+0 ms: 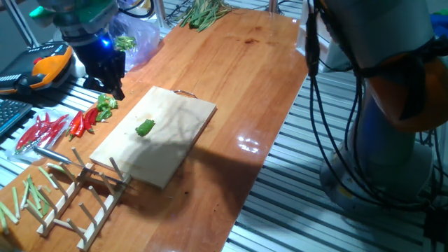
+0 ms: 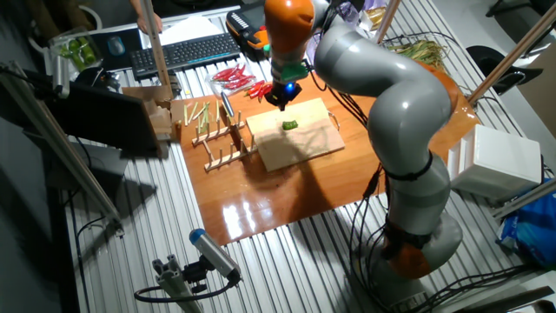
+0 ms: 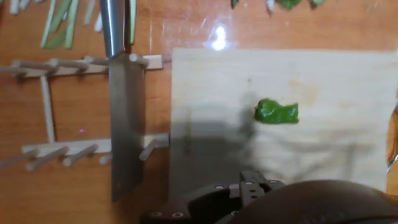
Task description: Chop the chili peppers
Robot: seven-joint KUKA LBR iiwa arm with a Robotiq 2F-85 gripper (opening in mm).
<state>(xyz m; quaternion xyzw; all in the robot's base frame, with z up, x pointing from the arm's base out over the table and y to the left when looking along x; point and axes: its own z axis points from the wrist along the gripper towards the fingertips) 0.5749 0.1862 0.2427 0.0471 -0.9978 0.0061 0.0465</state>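
One small cut piece of bright-green pepper (image 1: 145, 127) lies on the pale wooden cutting board (image 1: 175, 150), a little left of its middle. It also shows in the other fixed view (image 2: 289, 125) and in the hand view (image 3: 277, 112). My gripper (image 1: 114, 87) hangs above the table just beyond the board's far left edge, near a pile of green peppers (image 1: 105, 106), and it holds nothing. Its dark body fills the bottom of the hand view (image 3: 249, 193). The jaws are shut. A cleaver (image 3: 126, 124) lies across the wooden peg rack (image 1: 80, 196), left of the board.
Slender red chilies (image 1: 80, 122) lie left of the board, with more (image 1: 38, 131) further left. Pale-green stalk sticks (image 1: 21, 196) lie by the rack. A bundle of green stalks (image 1: 206, 10) and a plastic bag (image 1: 143, 38) sit at the far end. The robot's base (image 1: 392, 105) stands at the right.
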